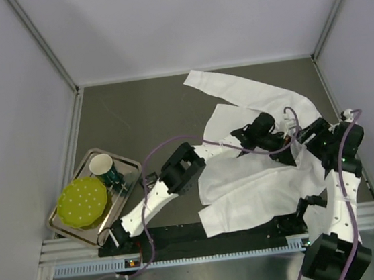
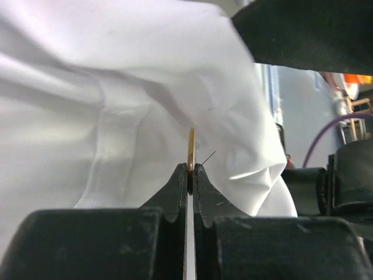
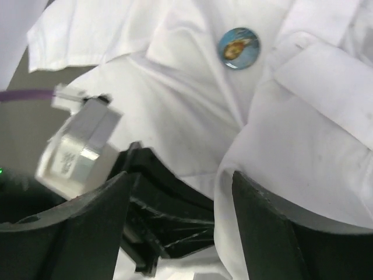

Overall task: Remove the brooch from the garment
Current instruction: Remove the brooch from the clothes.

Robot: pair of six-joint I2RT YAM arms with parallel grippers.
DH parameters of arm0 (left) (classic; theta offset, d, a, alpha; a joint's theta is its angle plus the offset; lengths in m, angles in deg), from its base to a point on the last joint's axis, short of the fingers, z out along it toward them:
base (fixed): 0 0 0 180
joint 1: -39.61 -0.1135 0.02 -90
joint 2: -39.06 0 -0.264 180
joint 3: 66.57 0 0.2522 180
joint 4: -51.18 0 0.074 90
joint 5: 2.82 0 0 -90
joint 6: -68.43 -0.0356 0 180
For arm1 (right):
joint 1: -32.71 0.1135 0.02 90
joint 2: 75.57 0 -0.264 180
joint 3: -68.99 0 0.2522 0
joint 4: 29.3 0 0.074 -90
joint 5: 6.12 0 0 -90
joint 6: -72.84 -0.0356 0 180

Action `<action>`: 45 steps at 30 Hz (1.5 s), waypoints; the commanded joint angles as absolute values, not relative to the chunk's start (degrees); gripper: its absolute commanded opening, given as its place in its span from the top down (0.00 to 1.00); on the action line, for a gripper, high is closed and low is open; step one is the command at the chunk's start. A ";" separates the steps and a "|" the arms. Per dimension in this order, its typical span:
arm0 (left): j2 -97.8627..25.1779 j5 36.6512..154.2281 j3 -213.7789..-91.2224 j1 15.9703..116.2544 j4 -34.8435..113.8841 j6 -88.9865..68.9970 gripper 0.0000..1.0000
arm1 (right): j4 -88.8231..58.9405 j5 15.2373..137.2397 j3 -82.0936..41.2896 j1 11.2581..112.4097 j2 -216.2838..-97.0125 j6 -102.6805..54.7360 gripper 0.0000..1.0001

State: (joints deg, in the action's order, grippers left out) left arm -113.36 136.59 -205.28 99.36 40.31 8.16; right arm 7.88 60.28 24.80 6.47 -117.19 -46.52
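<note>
The garment [image 1: 260, 186] lies rumpled on the right half of the dark bench [image 1: 136, 112], with both arms over its upper part. A round blue badge sits flat on the cloth beside a folded edge, with nothing touching it. The left gripper [image 2: 189, 169] is clenched on a thin gold-edged piece [image 2: 190, 146] standing upright against the shirt; I cannot tell what it is. The right gripper [image 3: 183, 178] is spread wide over the cloth, grasping nothing, with a grey box [image 3: 78, 151] and purple cable [image 1: 167, 142] crowding its left. Well apart on the left, a metal tray [image 1: 130, 165] carries a yellow-green dotted disc [image 1: 82, 200] and a white cup [image 1: 101, 165].
</note>
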 commanded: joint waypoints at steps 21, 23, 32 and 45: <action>-103.67 101.86 -196.44 89.02 31.70 -3.39 1.00 | 32.19 86.86 6.46 4.67 -127.15 -47.22 0.23; -103.23 100.45 -194.51 87.61 32.49 -2.42 1.00 | 31.49 86.78 4.79 5.19 -128.21 -46.43 0.23; -104.73 102.21 -192.40 78.91 32.23 2.95 1.00 | 13.48 78.18 1.73 9.85 -143.92 -49.50 0.23; -100.51 102.04 -193.27 74.33 28.10 -2.24 1.00 | 7.14 75.86 -13.67 17.23 -172.51 -45.38 0.46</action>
